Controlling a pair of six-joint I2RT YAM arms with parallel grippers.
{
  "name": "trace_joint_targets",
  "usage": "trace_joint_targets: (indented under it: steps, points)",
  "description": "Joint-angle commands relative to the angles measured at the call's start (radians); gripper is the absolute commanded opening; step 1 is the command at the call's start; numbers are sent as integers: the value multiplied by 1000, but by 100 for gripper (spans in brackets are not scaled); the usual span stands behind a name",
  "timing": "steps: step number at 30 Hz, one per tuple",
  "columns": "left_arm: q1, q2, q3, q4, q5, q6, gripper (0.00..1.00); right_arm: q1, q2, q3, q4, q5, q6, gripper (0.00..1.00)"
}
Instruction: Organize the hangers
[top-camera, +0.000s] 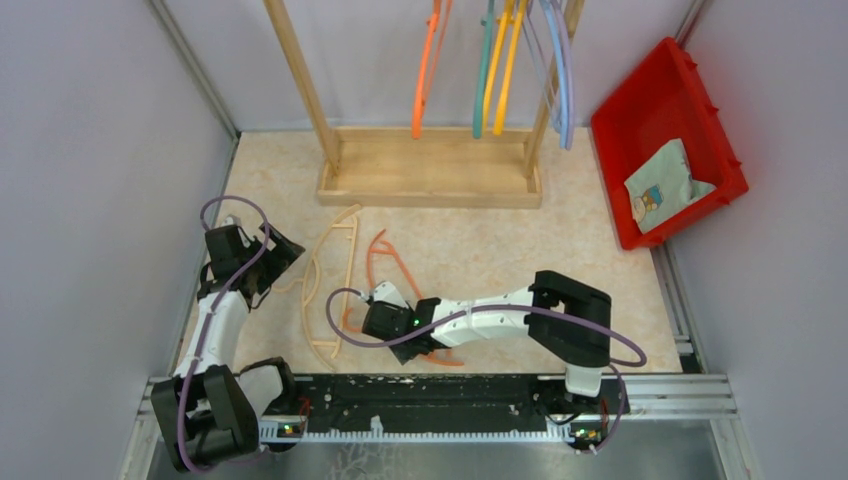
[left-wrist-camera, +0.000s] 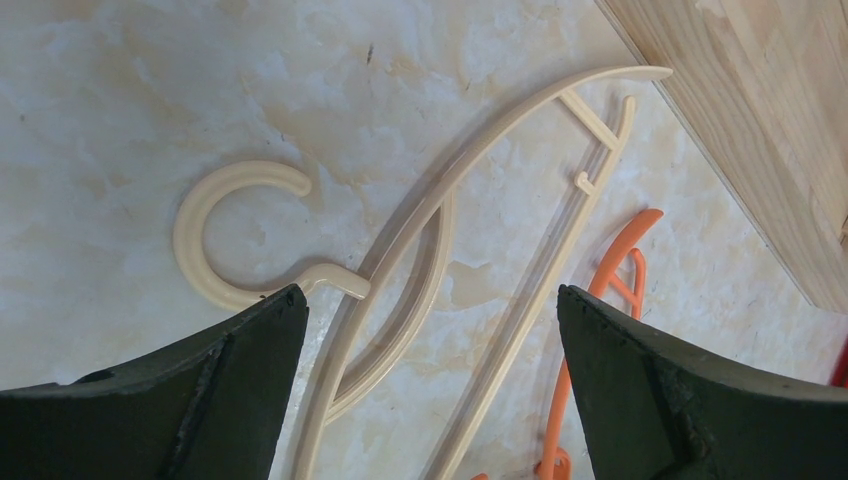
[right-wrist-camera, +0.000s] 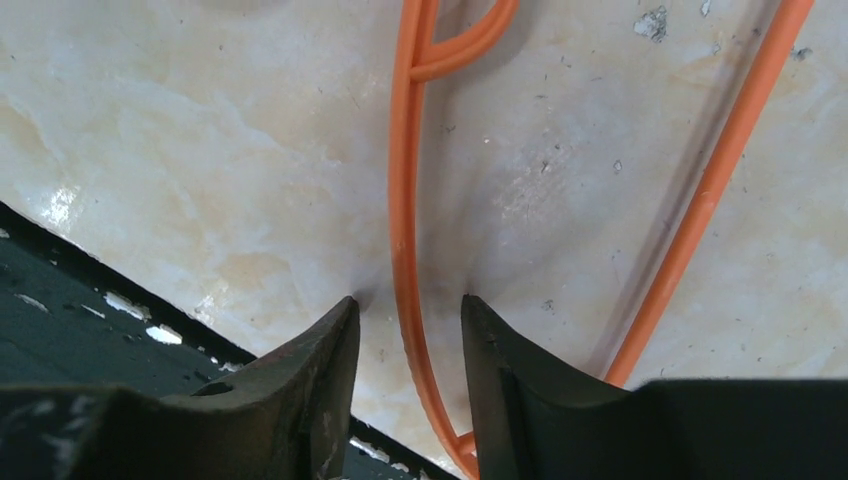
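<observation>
**Two hangers flat on the counter, the rest already up on the rack**

Nearest the arm bases, at roughly 6 o'clock in the top view, the right end effector (right-wrist-camera: 405, 305) is held low over the counter (top-camera: 600, 260). Its fingers are parted only a little. One thin bar of an orange hanger (right-wrist-camera: 404, 200) runs straight between them. A sliver of gap can be made out on each side, so nothing looks properly pinched. The hanger lies flat, and its other bar is seen off at 2 o'clock in the wrist view.

A bit further out, around 9 o'clock, the left end effector (left-wrist-camera: 432, 295) is spread wide with nothing in it. Under it a beige hanger (left-wrist-camera: 402, 236) lies flat just beside the orange one, with its hook at 9 o'clock in that wrist view.

At 12 o'clock a wooden rack (top-camera: 430, 185) stands on the counter. Hung from it are a second orange hanger (top-camera: 420, 90), a teal hanger (top-camera: 482, 90), a yellow hanger (top-camera: 505, 90) and some lavender and light blue hangers (top-camera: 565, 90). The last lot is bunched together, so the count can't be told.

At 2 o'clock a red bin (top-camera: 660, 90) is seen tilted, with a pale pouch (top-camera: 665, 185) inside.
</observation>
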Motion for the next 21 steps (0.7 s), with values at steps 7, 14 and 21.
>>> trace_joint_targets:
  steps: [7,14,21]
  points:
    - [6,-12,-11,15,16,12,99,5,80,-44,-15,18,42,0]
    - [5,-9,-7,18,16,13,99,-130,-108,-34,91,-112,103,0]
    - [5,-13,-7,23,23,6,99,-209,-257,261,151,-289,93,0]
